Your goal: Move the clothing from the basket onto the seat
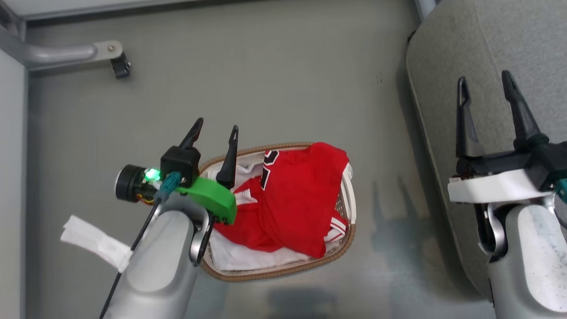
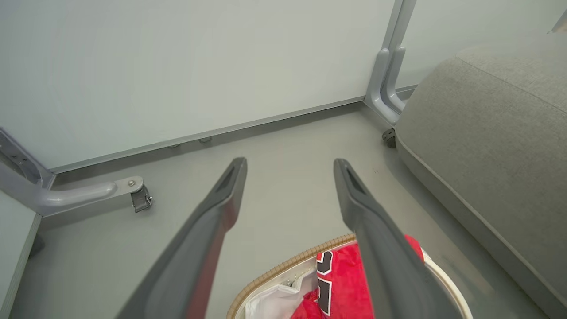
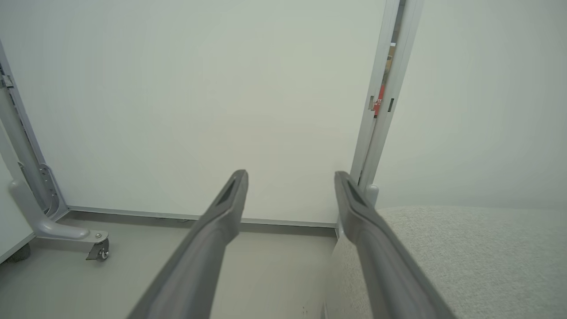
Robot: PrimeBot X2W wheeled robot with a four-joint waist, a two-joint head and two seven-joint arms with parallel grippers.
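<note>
The red clothing [image 1: 294, 201] with white-striped trim and a black-and-white mark lies heaped in the oval basket [image 1: 350, 195] on the floor, over a white sheet [image 1: 248, 259]. My left gripper [image 1: 215, 128] hangs open above the basket's left end, nothing between its fingers. In the left wrist view the left gripper [image 2: 290, 164] points past the basket rim [image 2: 283, 268], with the clothing [image 2: 345, 283] at the bottom. The grey seat [image 1: 478, 48] fills the right side. My right gripper [image 1: 485, 84] is open and empty above the seat's edge; in its wrist view the right gripper [image 3: 290, 175] is above the seat [image 3: 469, 252].
A grey partition foot with a caster [image 1: 119, 66] stands at the far left on the floor. White partition walls [image 3: 199, 102] close the back. Another caster [image 2: 390, 138] sits by the seat's far corner. Bare floor [image 1: 288, 79] lies between basket and wall.
</note>
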